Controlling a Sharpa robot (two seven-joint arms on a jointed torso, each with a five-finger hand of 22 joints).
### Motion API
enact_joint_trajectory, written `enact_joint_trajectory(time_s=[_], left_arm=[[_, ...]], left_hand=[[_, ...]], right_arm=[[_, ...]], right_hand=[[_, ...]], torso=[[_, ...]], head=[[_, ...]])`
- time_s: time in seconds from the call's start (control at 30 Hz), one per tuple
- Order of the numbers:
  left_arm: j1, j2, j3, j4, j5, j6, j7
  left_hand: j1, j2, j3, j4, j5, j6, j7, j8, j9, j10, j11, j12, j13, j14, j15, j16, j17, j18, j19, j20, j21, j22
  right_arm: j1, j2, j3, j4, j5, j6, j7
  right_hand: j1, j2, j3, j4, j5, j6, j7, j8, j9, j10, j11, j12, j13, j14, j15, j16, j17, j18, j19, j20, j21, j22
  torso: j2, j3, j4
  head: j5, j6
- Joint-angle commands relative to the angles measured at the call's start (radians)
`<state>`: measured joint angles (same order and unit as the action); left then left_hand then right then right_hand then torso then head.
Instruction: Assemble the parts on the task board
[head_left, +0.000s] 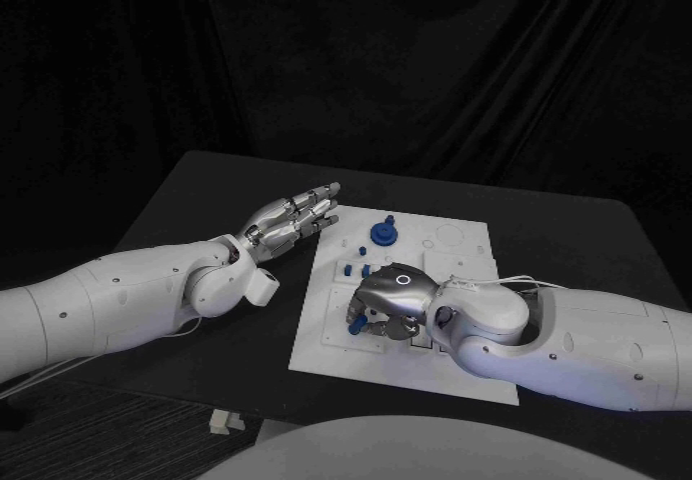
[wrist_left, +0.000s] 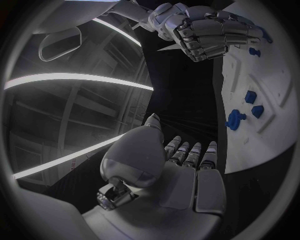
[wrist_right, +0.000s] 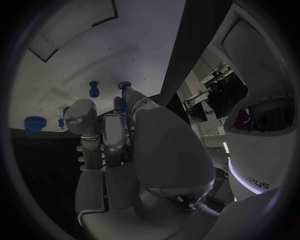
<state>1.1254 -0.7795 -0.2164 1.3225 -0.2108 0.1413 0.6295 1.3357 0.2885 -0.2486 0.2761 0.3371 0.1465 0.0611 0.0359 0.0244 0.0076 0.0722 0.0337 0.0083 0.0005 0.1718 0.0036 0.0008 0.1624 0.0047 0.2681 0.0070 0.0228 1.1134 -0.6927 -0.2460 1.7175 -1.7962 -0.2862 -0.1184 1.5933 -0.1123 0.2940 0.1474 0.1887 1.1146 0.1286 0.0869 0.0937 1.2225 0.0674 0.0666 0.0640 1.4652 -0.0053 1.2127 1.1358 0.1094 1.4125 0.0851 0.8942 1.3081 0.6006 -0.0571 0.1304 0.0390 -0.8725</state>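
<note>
Presently, nearest to me, my right hand (head_left: 389, 300) is hovering over the near-left portion of the task board (head_left: 462, 375), fingers curled above the white plate. Whether those fingers are closing on a part I cannot tell: one small blue part (head_left: 356, 322) is showing at the fingertips' left side, touching or just beside them, and in the right wrist view a slim blue part (wrist_right: 125, 95) is standing just past my fingertips (wrist_right: 119, 107). Just beyond the right hand, several small blue parts (head_left: 361, 270) are lying in a loose cluster on the board. Farther back, a larger round blue part (head_left: 382, 233) is lying flat near the board's far-left area. My left hand (head_left: 289, 222) is hovering with its palm facing sideways beside the board's far-left edge, over the black table (head_left: 188, 200), fingers extended and lying nearly side by side, holding nothing. The left wrist view is confirming this, with the straight fingers (wrist_left: 187, 152) pointing toward the board's edge and the round blue part (wrist_left: 235, 120) near them.
</note>
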Motion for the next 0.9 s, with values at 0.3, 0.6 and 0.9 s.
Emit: enact_joint_trajectory(time_s=[0.3,0.6,0.9], left_arm=[[-0.003,0.005,0.001,-0.002,0.006,0.017,0.002],[-0.004,0.007,0.001,-0.004,0.006,0.02,-0.002],[-0.004,0.008,0.001,-0.003,0.006,0.023,-0.004]], left_hand=[[0.004,0.003,0.007,0.004,0.002,-0.002,0.004,0.006,0.001,-0.001,0.008,0.004,0.001,0.0,0.006,-0.004,-0.001,0.011,0.001,0.009,-0.001,0.002],[0.003,0.003,0.01,0.007,0.001,0.001,0.007,0.008,0.002,0.0,0.009,0.005,0.001,0.0,0.008,-0.004,-0.001,0.01,0.001,0.01,-0.001,0.002],[0.003,0.003,0.016,0.01,0.002,0.009,0.012,0.011,0.003,0.001,0.014,0.009,0.002,0.0,0.009,-0.004,-0.001,0.009,0.001,0.01,0.0,0.002]], right_arm=[[-0.003,-0.015,-0.001,0.017,-0.021,-0.002,-0.03],[-0.003,-0.015,-0.001,0.021,-0.021,0.008,-0.032],[-0.003,-0.003,-0.001,0.016,-0.021,0.014,-0.024]], right_hand=[[0.005,-0.003,0.008,0.0,-0.001,0.01,0.0,0.004,0.002,0.006,0.001,0.0,0.001,0.003,-0.009,-0.004,0.0,0.001,-0.007,0.001,-0.004,0.117],[0.007,-0.003,0.012,-0.003,0.004,0.012,-0.001,0.003,0.003,0.007,0.0,0.0,0.001,0.003,-0.009,-0.004,0.001,0.001,-0.008,0.001,-0.004,0.117],[-0.018,-0.016,0.012,0.004,-0.001,-0.021,-0.007,-0.019,-0.001,-0.008,0.003,-0.001,0.001,-0.003,-0.006,-0.009,-0.004,0.003,-0.016,0.003,-0.017,0.114]], torso=[[-0.001,-0.0004,0.0004],[0.0,-0.0001,-0.0001],[0.001,0.0004,0.0006]], head=[[-0.004,0.0],[-0.005,0.0],[-0.004,0.0]])
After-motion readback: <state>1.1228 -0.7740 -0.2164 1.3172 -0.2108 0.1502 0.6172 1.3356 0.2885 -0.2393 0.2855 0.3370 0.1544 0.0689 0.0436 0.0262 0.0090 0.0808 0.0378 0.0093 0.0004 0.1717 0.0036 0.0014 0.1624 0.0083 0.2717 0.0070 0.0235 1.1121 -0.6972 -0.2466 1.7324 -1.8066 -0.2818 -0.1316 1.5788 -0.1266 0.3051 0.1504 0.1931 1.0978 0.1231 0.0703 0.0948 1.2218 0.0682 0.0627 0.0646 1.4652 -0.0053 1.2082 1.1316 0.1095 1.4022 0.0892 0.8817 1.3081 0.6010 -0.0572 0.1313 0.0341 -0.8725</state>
